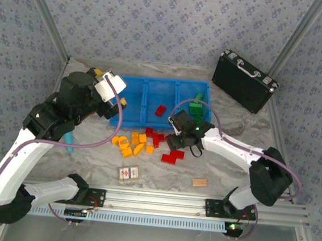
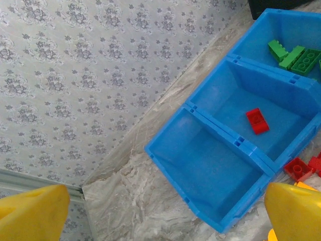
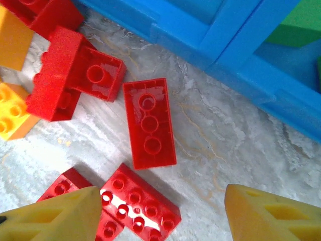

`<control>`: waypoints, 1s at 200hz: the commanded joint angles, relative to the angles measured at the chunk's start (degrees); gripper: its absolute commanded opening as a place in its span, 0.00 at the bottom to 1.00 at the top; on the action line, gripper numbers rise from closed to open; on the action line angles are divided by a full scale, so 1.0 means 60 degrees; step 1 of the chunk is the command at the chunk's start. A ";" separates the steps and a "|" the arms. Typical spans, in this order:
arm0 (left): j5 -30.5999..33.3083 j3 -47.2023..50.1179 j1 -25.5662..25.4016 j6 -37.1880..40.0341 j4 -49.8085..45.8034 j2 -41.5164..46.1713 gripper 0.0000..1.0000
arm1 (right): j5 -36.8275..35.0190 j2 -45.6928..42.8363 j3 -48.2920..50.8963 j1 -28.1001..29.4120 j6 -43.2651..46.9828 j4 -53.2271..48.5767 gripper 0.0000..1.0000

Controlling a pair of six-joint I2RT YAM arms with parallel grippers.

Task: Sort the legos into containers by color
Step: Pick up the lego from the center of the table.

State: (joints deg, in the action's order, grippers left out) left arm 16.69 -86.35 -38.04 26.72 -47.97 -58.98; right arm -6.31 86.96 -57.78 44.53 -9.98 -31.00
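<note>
Red legos (image 3: 149,123) on table (image 3: 225,150), just beyond spread right pincer (image 3: 160,213) tips

On the tabletop (image 1: 225,161), a black case (image 1: 245,80) stands at two o'clock; a tan wooden block (image 1: 200,182) and a small printed card (image 1: 128,174) lie near six.

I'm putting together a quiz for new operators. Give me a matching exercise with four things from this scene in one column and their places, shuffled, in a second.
Things:
1. green legos
2. orange-yellow legos
3. black case
4. tan wooden block

Places:
A. near the table's front edge, on the right side
B. in the blue tray's right compartment
C. far right corner, behind the tray
D. a heap just in front of the tray's left half

Pairs: 1-B, 2-D, 3-C, 4-A
</note>
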 commanded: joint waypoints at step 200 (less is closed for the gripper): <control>0.0533 -0.0269 0.0446 -0.0118 0.0245 -0.0733 1.00 | 0.1193 0.1417 -0.2107 -0.0353 0.0402 -0.0165 0.24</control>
State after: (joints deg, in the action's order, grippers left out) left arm 18.52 -88.55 -36.71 26.50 -48.99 -63.44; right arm -1.58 98.70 -64.10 42.39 -8.93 -28.77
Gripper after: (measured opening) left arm 0.999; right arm 0.313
